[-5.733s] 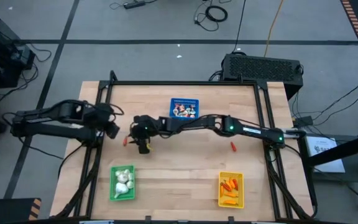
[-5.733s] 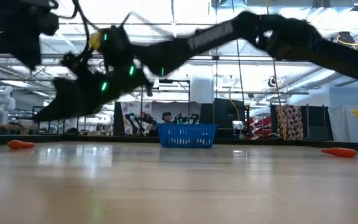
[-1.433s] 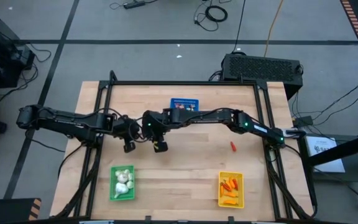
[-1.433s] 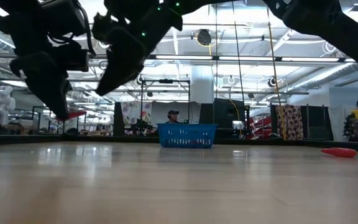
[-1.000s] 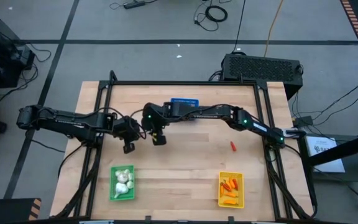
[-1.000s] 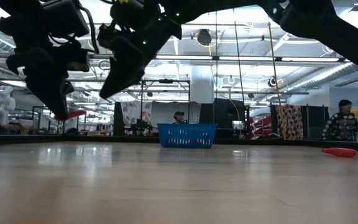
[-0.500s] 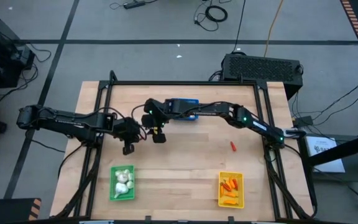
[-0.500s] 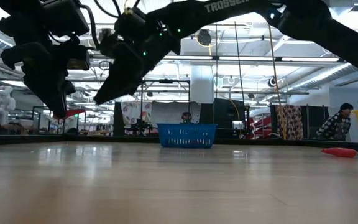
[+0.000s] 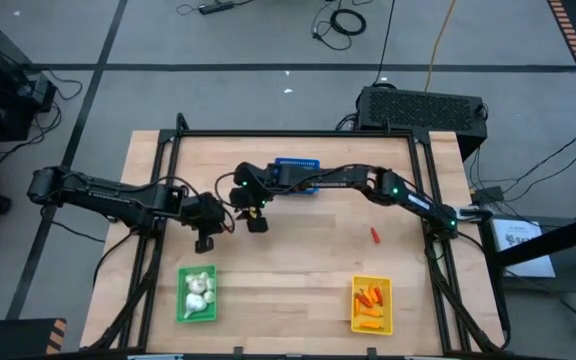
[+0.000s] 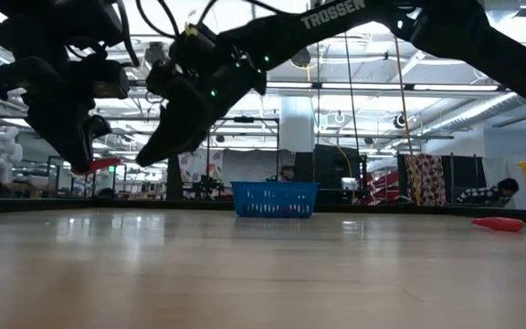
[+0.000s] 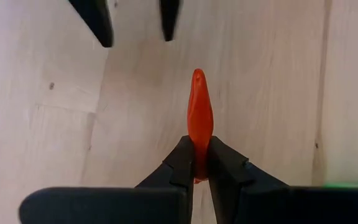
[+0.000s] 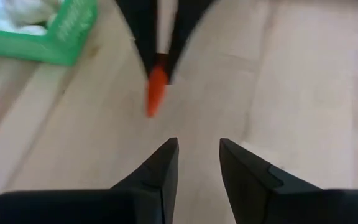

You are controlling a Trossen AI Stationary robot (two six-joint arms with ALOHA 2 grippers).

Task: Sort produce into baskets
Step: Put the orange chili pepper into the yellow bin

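Looking straight down from the high view, the table (image 9: 298,270) is carrying three baskets: the green basket (image 9: 196,294) with white bulbs (image 9: 197,292) near the front left corner, the yellow basket (image 9: 371,305) with orange sticks (image 9: 369,298) near the front right corner, and the blue basket (image 9: 296,172) by the back edge, partly hidden under the right arm. A loose red piece (image 9: 375,236) is lying on the wood toward the right edge. The left gripper (image 9: 205,241) and the right gripper (image 9: 257,224) are hanging close together left of the middle.

From the low view, both grippers are hanging up off the table, and the left gripper (image 10: 82,164) is pinching a red-orange stick (image 10: 99,165). White letters on the right arm are reading "TROSSEN". People are showing far back in the room.

In the left wrist view, the fingers (image 11: 184,163) are squeezing the thick end of the smooth, pointy red-orange stick (image 11: 200,118). The right gripper's tips are poking in past it.

In the right wrist view, the right gripper (image 12: 196,160) is standing part open, holding nothing, with the stick (image 12: 156,90) and a green basket corner (image 12: 59,37) ahead.
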